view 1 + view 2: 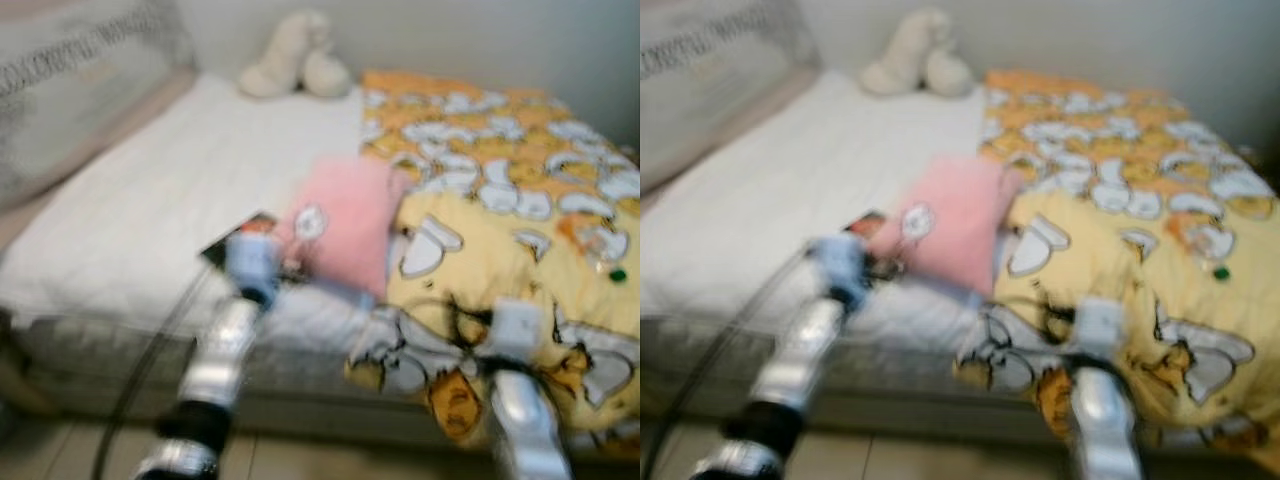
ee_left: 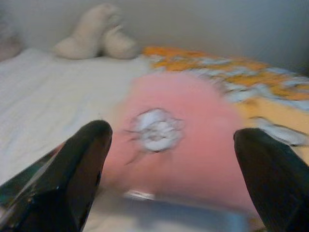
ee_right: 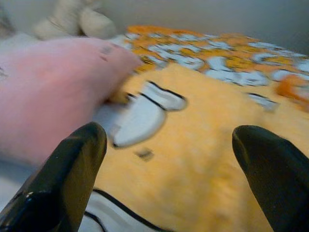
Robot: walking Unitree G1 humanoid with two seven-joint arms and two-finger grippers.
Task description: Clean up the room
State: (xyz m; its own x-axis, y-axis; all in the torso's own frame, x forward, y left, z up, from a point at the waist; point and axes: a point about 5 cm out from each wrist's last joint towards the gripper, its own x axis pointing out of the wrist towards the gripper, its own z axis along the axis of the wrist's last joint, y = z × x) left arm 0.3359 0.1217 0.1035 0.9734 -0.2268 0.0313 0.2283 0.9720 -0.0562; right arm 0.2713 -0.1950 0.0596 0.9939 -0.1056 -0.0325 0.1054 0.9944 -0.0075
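Observation:
A pink fluffy pillow (image 1: 345, 222) with a white patch (image 2: 155, 129) lies in the middle of the bed, its right edge against a rumpled yellow cartoon-print blanket (image 1: 520, 200). My left gripper (image 2: 174, 140) is open just in front of the pillow, at its near left corner, with nothing between the fingers. Under it a dark flat item (image 1: 232, 243) lies on the white sheet (image 1: 150, 200). My right gripper (image 3: 169, 140) is open low over the blanket's near part, beside the pillow. All views are blurred.
A cream plush toy (image 1: 295, 55) sits at the far edge of the bed against the wall. A large grey pillow (image 1: 70, 80) leans at the back left. A small green thing (image 1: 617, 274) lies on the blanket at the right. Tiled floor (image 1: 300, 455) runs along the bed's front.

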